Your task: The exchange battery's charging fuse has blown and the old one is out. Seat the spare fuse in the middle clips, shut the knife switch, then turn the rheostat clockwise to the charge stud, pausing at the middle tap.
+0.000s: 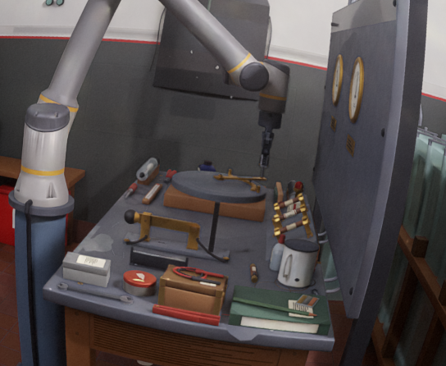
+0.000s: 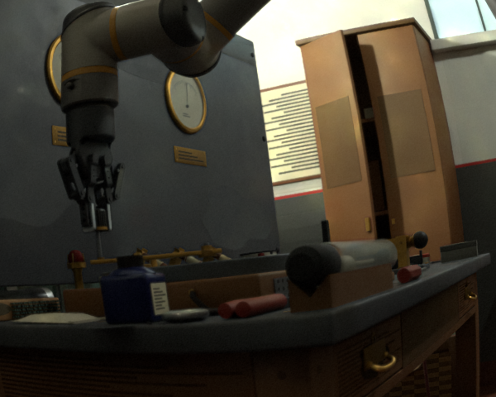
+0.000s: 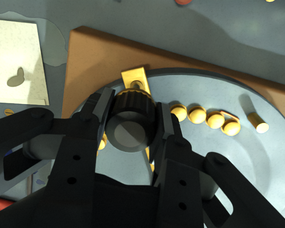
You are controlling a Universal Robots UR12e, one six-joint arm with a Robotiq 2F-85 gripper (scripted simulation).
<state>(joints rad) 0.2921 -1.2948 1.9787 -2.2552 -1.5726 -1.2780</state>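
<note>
The rheostat's black ribbed knob (image 3: 131,117) sits between the two fingers of my gripper (image 3: 133,115), which is closed on it. The knob stands at the outer end of a brass arm (image 1: 238,177) lying across the round grey rheostat disc (image 1: 219,186) on its wooden base. A row of brass studs (image 3: 205,119) curves along the disc's rim to the right of the knob. Three fuses sit in the brass clips (image 1: 291,214) right of the disc, one of them in the middle pair. The knife switch (image 1: 164,227) with its black ball handle lies down flat.
A tall grey switchboard panel (image 1: 365,156) with two brass gauges rises close to the right of my wrist. The bench front holds a white mug (image 1: 298,262), a green book (image 1: 278,314), a wooden box (image 1: 192,289) and a red tin (image 1: 139,282). A blue bottle (image 2: 133,295) stands behind the disc.
</note>
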